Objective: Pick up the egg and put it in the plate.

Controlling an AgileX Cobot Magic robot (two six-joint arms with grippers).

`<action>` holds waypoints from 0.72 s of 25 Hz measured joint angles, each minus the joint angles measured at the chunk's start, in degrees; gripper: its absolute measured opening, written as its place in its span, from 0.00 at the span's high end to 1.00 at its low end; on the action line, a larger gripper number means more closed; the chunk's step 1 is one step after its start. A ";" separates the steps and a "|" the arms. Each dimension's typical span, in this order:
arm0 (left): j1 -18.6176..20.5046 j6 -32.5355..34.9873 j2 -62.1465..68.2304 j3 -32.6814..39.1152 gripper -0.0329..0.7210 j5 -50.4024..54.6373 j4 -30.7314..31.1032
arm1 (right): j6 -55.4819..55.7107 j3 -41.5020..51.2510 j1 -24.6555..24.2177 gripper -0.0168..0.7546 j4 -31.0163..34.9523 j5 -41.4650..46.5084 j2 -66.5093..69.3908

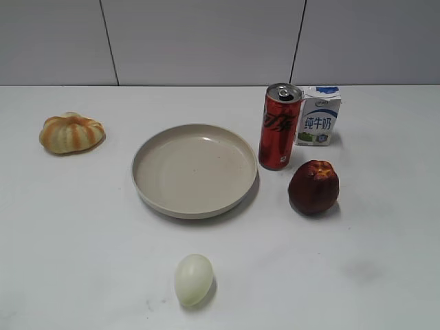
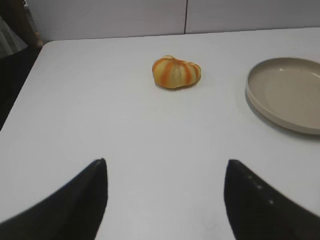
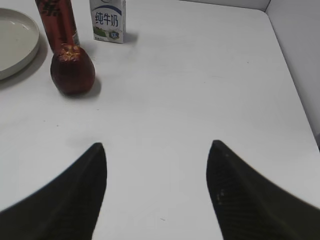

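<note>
One egg lies alone on the white table, at the near edge of the exterior view and just in front of the plate, apart from it. Nothing lies between the two. The single beige plate holds nothing. To its right one red can stands upright, just beside the rim, with one milk carton upright close behind it. One dark red fruit sits in front of the can. Well off to the plate's left rests one orange-and-white bread roll. The left gripper hangs over bare table with its fingers spread wide, holding nothing; the right gripper is likewise spread and empty, near the fruit.
</note>
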 joint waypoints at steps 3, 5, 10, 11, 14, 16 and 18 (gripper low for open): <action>0.00 7.19 6.76 -0.56 0.25 -0.61 -2.62 | 0.00 0.00 0.00 0.36 0.00 0.00 0.00; 0.00 12.44 13.18 -1.25 0.25 -1.97 -5.68 | 0.00 0.00 0.00 0.36 0.00 0.00 0.00; -3.96 22.02 30.31 -3.01 0.25 -9.44 -12.45 | 0.00 0.00 0.00 0.36 0.00 0.00 0.00; -5.53 22.91 33.07 -3.50 0.25 -10.66 -12.54 | 0.00 0.00 0.00 0.36 0.00 0.00 0.00; -11.92 24.38 43.06 -6.00 0.25 -12.19 -11.05 | 0.00 0.00 0.00 0.36 0.00 0.00 0.00; -16.37 24.66 49.05 -8.11 0.25 -12.47 -10.32 | 0.00 0.00 0.00 0.36 0.00 0.00 0.00; -19.83 24.76 55.58 -10.69 0.25 -12.79 -10.02 | 0.00 0.00 0.00 0.36 0.00 0.00 0.00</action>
